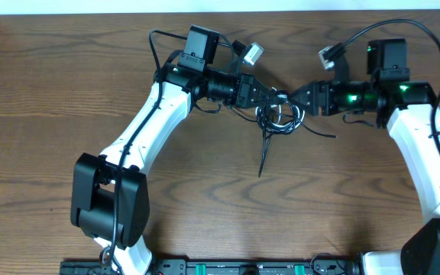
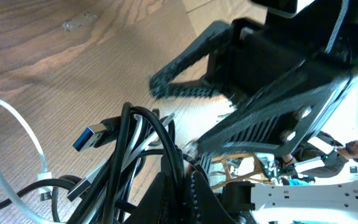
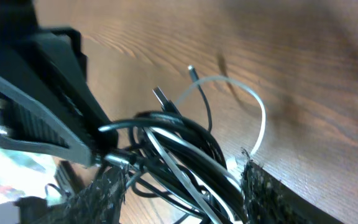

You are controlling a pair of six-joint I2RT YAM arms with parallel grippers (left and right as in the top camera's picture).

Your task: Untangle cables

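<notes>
Across the middle of the wooden counter (image 1: 52, 114) the two white arms reach inward from either side and meet near the far edge, the left arm (image 1: 155, 114) coming up from the near left corner, the right arm (image 1: 426, 145) from the near right. Their tips are almost nose to nose.

The left tool (image 1: 273, 98) is closed tight, and the wrist views show several black strands running into its grip, so it has hold of the cables (image 1: 276, 118). The right tool (image 3: 184, 174) stands partly open: its pads (image 3: 257, 186) sit on either side of the knotted bundle without seeming to clamp it, though I cannot tell how firmly the strands bear on them.

The cables lie bunched between and just below the two tools, with one black tail (image 1: 263, 156) trailing toward the near side and another (image 1: 323, 134) straying right. A white cord (image 3: 261, 118) loops out of the black coils. Smallest of all are the plug ends: a blue-tongued one (image 2: 91, 135) pokes from the tangle, and a slim metal one (image 3: 161, 95) juts up nearby.

The likeliest trouble is tightening. With the left tool pinching several strands at once, any pull apart would probably cinch the coils instead of freeing them. If the right tool closes where it is, it would likely take the whole bundle, not one cord. The plug ends could catch in a loop, and the tools are close enough to knock each other.
</notes>
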